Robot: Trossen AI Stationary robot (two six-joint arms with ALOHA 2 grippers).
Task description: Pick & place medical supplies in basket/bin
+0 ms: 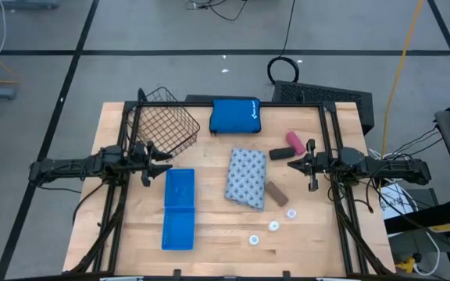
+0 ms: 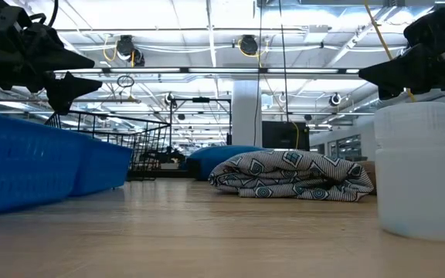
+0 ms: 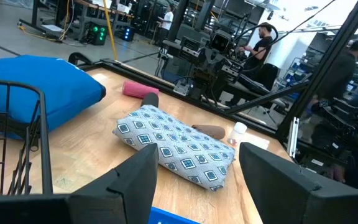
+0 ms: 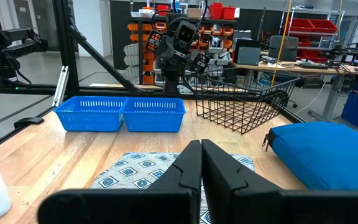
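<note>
The grey-blue patterned fabric pack (image 1: 247, 178) lies flat at mid-table and also shows in the left wrist view (image 3: 176, 143). A pink roll (image 1: 294, 141) lies to its far right and a brown roll (image 1: 276, 193) along its right edge. Three white capped bottles stand near the front right. The wire basket (image 1: 162, 125) stands at the far left, with the blue tray (image 1: 179, 208) nearer the front. My left gripper (image 1: 161, 165) is open and empty beside the basket, above the tray's far end. My right gripper (image 1: 290, 165) is shut and empty, just right of the pack.
A bright blue zip pouch (image 1: 235, 115) lies at the far edge, between the basket and the pink roll. Black frame bars (image 1: 330, 133) run along the table's sides. People stand in the room beyond the table (image 3: 263, 40).
</note>
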